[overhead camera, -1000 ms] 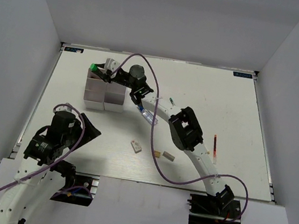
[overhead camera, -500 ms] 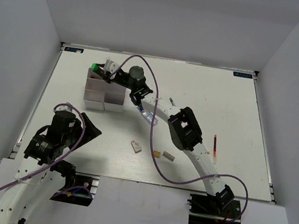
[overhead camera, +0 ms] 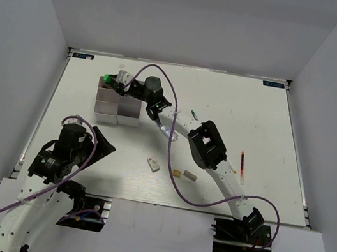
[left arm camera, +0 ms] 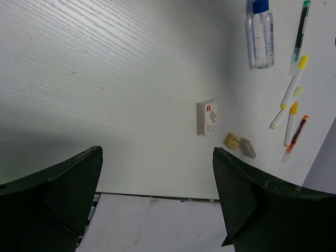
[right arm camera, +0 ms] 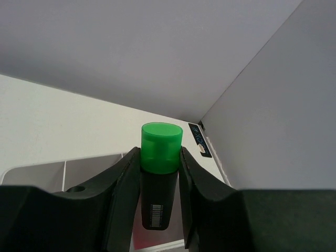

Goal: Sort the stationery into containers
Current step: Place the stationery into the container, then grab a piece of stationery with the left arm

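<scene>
Top view: the right end effector point(overhead camera: 118, 80) has edged toward 5 o'clock, holding the black highlighter with a green cap point(overhead camera: 107, 79) above the 11 o'clock corner of the white plastic compartment tray point(overhead camera: 102, 115). Left wrist view: the left end effector point(left arm camera: 157, 194) stands spread over the white counter point(left arm camera: 105, 79), with a white rectangular eraser point(left arm camera: 208, 117) at 1 o'clock. Right wrist view: the right end effector pinches the highlighter's barrel just below its cap.

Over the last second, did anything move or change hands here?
The right claw, shut on the black-green highlighter, crept slightly toward the near edge above the tray; its grip is unchanged. The left arm, the white eraser and the red pen stayed where they were.
</scene>
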Controlling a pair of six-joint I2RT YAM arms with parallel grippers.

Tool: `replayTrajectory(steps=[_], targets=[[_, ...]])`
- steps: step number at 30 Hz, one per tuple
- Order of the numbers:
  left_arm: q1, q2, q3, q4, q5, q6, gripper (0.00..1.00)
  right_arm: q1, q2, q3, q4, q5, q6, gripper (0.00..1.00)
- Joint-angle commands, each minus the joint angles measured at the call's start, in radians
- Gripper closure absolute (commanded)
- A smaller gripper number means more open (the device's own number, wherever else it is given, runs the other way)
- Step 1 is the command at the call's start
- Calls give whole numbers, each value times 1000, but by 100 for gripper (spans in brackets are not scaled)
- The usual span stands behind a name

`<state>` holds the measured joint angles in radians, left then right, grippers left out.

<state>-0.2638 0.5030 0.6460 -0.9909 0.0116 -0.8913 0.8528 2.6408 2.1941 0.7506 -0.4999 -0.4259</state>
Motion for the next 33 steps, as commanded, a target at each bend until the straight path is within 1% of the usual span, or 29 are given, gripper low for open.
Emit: replayTrajectory(steps=[1,3,5,7,11,13,14,16,17,18,19,20,21,22,23,24,25,26,27,28,29,30,31,32,33], targets=[[-2,18,12,32,19,3,5,-1,-22,18,46,6,3,60],[-2,28,12,43,28,3,5,-3,-34,-16,62,6,10,59],[-2,37,12,78,39,3,4,-1,-79,-46,67,0,16,52],[-2,69,12,98,50,12,4,-9,-125,-88,72,-9,21,48],[-2,123,3,165,71,21,4,-20,-215,-140,70,-5,53,44],[-2,149,3,193,105,22,4,-26,-252,-195,78,7,81,43],[-11,176,3,208,116,32,4,-31,-322,-229,82,27,97,43],[-11,210,3,250,146,41,5,-44,-378,-293,82,46,125,43],[-11,226,-8,267,159,41,5,-55,-472,-341,75,90,142,43],[-11,261,-17,300,168,41,8,-60,-508,-361,60,102,145,43],[-11,279,-17,317,197,52,12,-75,-578,-417,-24,144,153,43],[-11,302,-26,333,209,52,13,-81,-641,-427,-69,197,165,47],[-21,325,-26,360,232,52,15,-90,-694,-430,-118,254,176,53],[-22,375,-26,373,232,63,21,-118,-714,-413,-322,268,180,61],[-41,403,-26,382,243,63,24,-130,-735,-406,-395,279,182,77],[-51,429,-26,400,243,63,26,-145,-784,-396,-530,296,182,82],[-61,455,-11,400,243,72,27,-174,-798,-393,-592,294,184,86],[-89,506,12,411,243,72,29,-204,-815,-405,-697,300,176,88],[-106,532,29,411,220,72,29,-234,-865,-439,-802,301,177,88],[-124,561,47,420,206,72,29,-251,-889,-463,-838,302,182,83],[-144,590,90,420,194,72,29,-279,-928,-541,-914,304,196,79],[-188,655,140,420,157,60,29,-312,-970,-569,-931,305,217,73],[-212,687,165,420,139,49,29,-328,-985,-598,-953,302,226,69],[-231,719,191,420,117,34,29,-377,-1028,-687,-976,293,237,65],[-271,750,216,411,72,13,27,-388,-1073,-715,-994,288,246,63]])
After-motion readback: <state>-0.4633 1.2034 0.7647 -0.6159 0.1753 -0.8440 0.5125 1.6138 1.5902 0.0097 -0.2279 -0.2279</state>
